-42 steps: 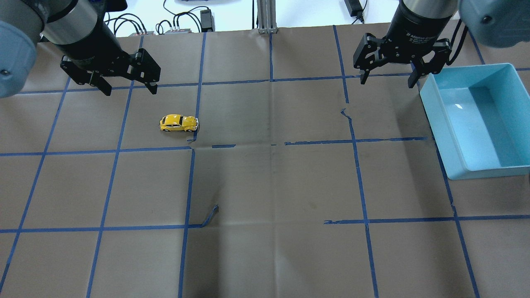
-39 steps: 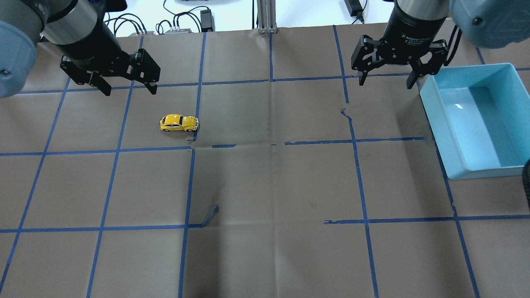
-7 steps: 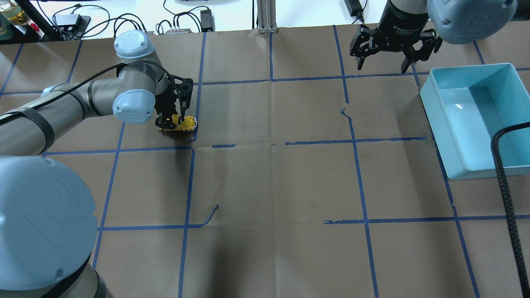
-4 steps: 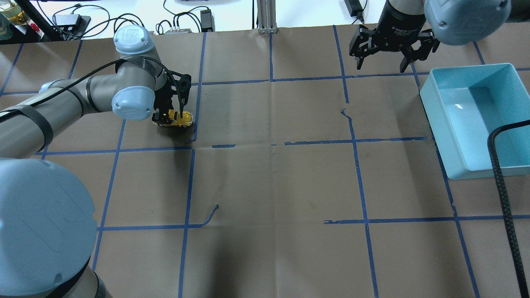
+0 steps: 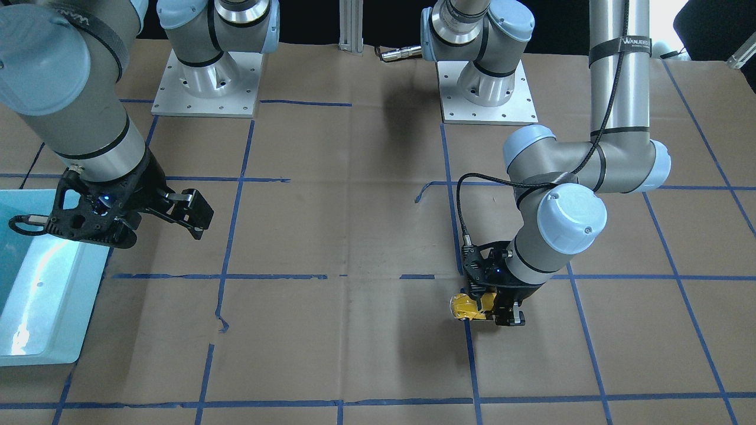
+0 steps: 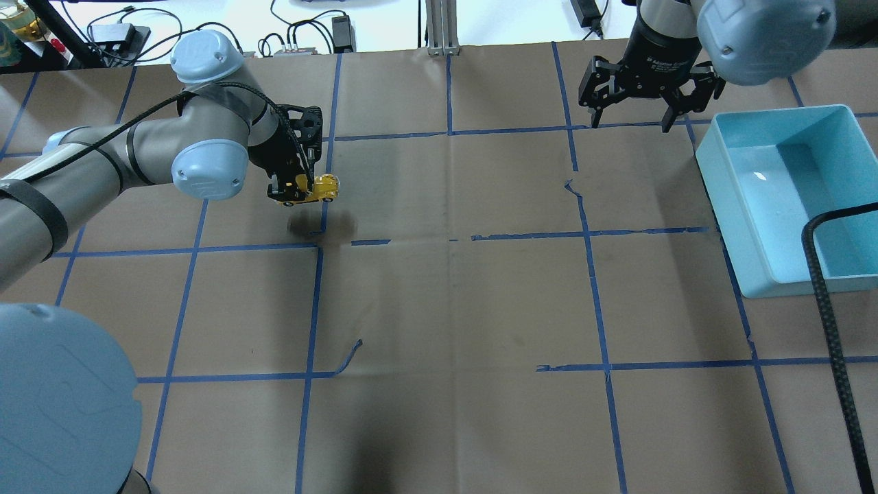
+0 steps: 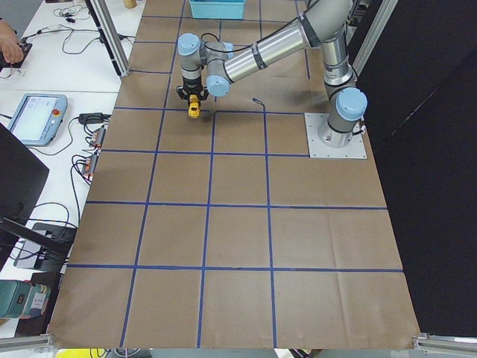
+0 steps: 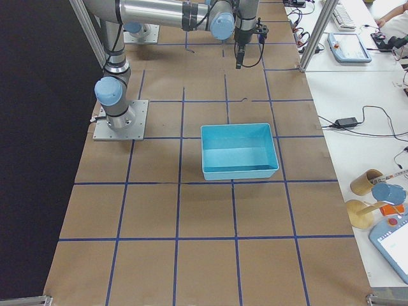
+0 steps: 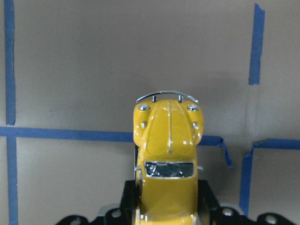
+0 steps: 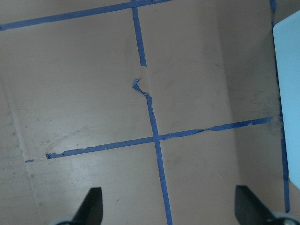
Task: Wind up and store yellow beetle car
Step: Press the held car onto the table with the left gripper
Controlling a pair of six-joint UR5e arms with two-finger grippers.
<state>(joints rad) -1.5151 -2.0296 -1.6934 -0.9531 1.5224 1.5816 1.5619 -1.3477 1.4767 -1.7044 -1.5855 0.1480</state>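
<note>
Yellow beetle car (image 6: 314,190) held clear of the counter (image 6: 453,309), my left claw (image 6: 292,189) clamped across its flanks. The nose and silver front bumper stick out beyond the fingers. The wrist view looks along the roof and bonnet and shows the car hanging over a blue tape line (image 9: 65,133). In the overhead view a soft shadow (image 6: 322,225) lies on the brown paper below the car and apart from it, so I read the wheels as off the surface.

Compared with six seconds ago: the car then stood alone on the paper, just beside the tape crossing, and the left claw hung spread well behind it. One second ago the fingers were already down around the car, which was still on the counter. Now the car is raised and carried a little towards the counter's middle, its nose across the tape line that it formerly stopped at.

My right claw (image 6: 630,125) hovers with its fingers wide apart and nothing between them, near the far corner of the blue bin (image 6: 721,189). It sits slightly farther back than at the start. The bin rests in the same place at the right edge of the counter, well apart from the car.
</note>
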